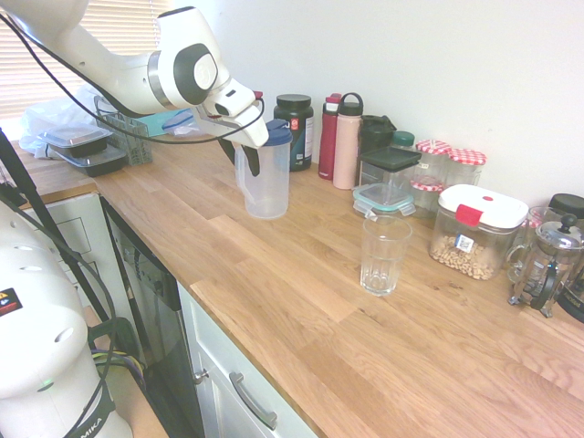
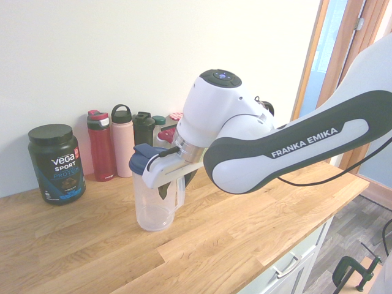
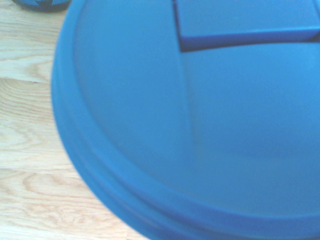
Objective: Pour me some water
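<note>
Clear plastic jug with blue lid, upright; jaws around its handle, grip unclear

Clear pitcher with a blue lid, clear ribbed glass, pale oak-grain counter.

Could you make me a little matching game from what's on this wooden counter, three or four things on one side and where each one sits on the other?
Things:
1. clear plastic jug with a blue lid
2. empty ribbed drinking glass
3. black protein powder tub
4. clear container with a white lid and red clip

Places:
A. against the wall, beside the red bottle
B. right under the robot's hand
C. standing alone, mid-counter
D. next to the glass coffee press

Pairs: 1-B, 2-C, 3-A, 4-D
</note>
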